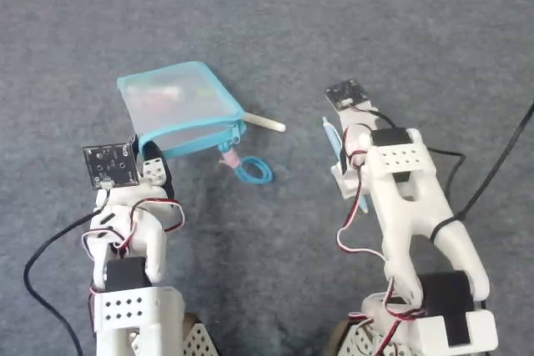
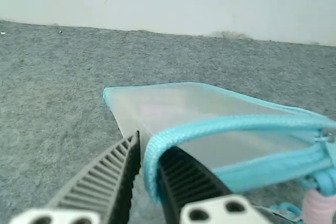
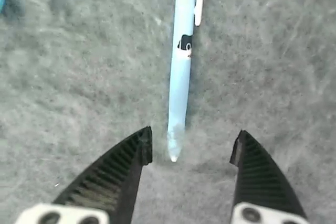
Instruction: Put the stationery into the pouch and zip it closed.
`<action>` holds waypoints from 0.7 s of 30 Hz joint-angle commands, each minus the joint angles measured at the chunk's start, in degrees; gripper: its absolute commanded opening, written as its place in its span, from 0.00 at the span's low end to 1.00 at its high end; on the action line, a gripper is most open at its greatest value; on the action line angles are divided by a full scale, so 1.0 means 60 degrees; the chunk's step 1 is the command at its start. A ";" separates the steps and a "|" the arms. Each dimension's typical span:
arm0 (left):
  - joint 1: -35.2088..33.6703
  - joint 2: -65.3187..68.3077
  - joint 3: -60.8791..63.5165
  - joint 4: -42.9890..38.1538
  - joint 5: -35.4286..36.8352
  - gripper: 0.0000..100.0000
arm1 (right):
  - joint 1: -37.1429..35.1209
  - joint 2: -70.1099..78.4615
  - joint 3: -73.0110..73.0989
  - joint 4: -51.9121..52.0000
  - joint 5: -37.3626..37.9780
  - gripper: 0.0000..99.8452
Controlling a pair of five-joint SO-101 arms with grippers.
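A translucent pouch (image 1: 175, 106) with a cyan zipper rim lies at the back left of the grey table. Faint pink and green shapes show through its wall. My left gripper (image 2: 148, 163) is shut on the near corner of the pouch's cyan zipper rim (image 2: 236, 127), holding it slightly lifted. A cream stick-like pen (image 1: 265, 123) pokes out beside the pouch's right corner. A light blue pen (image 3: 181, 77) lies on the table with its tip between the spread fingers of my right gripper (image 3: 191, 145), which hovers open just above it.
A pink tag (image 1: 227, 156) and a blue loop strap (image 1: 254, 171) trail from the pouch's zipper end onto the grey carpet-like table (image 1: 275, 47). A pale wall runs along the table's back edge. Black cables hang off both arms near the front.
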 commanded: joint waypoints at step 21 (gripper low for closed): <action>0.0117 -0.0015 -0.0183 -0.0396 -0.0103 0.01 | 0.0462 0.3260 -0.1758 -0.0667 0.0396 0.06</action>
